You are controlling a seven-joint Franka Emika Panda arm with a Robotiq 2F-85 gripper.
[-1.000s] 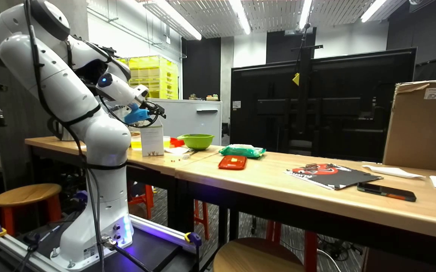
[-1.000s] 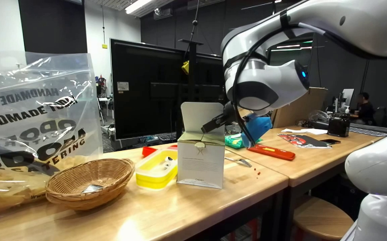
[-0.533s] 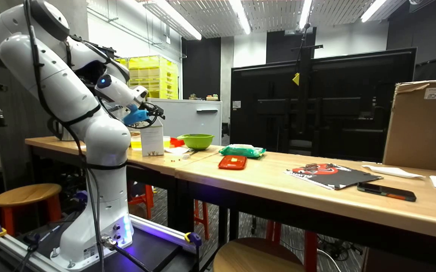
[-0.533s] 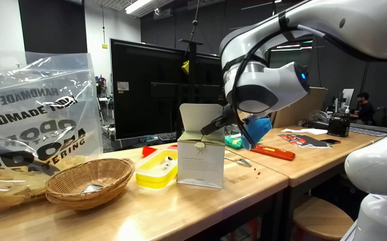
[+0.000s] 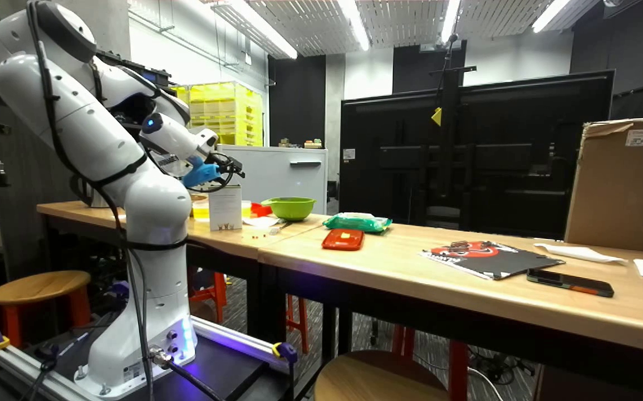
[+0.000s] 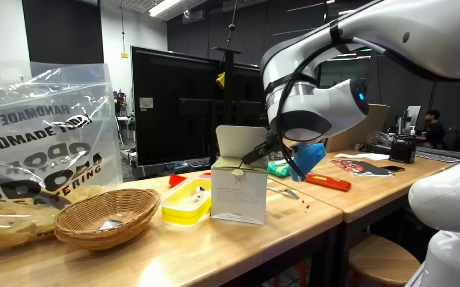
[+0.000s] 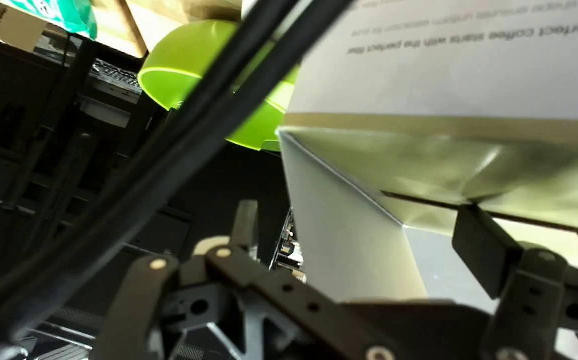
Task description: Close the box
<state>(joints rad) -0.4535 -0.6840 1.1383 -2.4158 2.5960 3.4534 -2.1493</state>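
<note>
Left to right, in an exterior view, on my pale wooden bench (image 6: pixel 198 257): one clear plastic bag with black lettering (image 6: pixel 54 119) and one oval brown wicker basket (image 6: pixel 134 203), both placed, I judge, outside my working path; one rectangular yellow tub with a pale rim (image 6: pixel 182 217), just beside the next item. Task item: one small white cardboard box (image 6: pixel 237 199), upright, mouth upward, its white lid (image 6: pixel 235 139) raised on the far side and its olive-gold inner flaps (image 6: pixel 226 162) seemingly folded inward, presumably so the lid can lie over them. One black two-fingered hand (image 7: pixel 359 220), released, its fingers (image 7: pixel 486 250) well apart; by the wrist view the lid seems to stand between them, a placement I read as meant for sweeping it down. Whether either finger touches it, I cannot tell. One silver metal fork (image 6: pixel 289 193) and one long red tray (image 6: pixel 331 184), at right, apparently set aside.
</note>
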